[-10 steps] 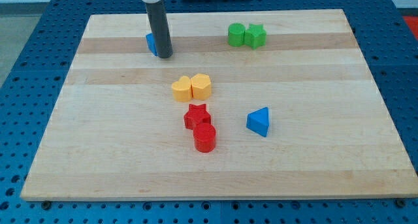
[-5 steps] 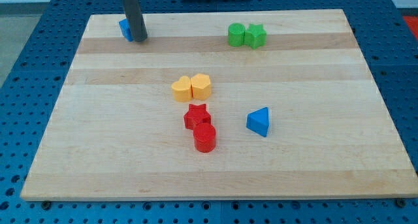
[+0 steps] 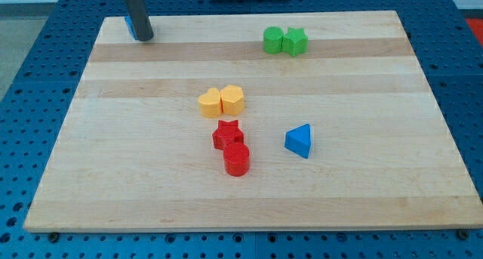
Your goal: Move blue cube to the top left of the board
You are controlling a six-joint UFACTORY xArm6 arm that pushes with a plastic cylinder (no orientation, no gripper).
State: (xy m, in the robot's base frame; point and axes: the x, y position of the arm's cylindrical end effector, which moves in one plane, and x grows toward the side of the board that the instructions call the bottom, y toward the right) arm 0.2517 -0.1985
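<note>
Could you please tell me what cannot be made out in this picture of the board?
- Blue cube: mostly hidden behind my rod in the camera view; only a sliver shows at the view's left of it, so its shape cannot be confirmed.
- My tip: whether it touches the cube is unclear.
- Rod's upper part: cut off by the view's top.

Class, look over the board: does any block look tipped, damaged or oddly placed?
Nothing stands out. The blue cube sits near the board's top-left corner, mostly hidden behind my tip. The green, yellow and red pairs sit tidily, and the blue triangular block stands alone.
</note>
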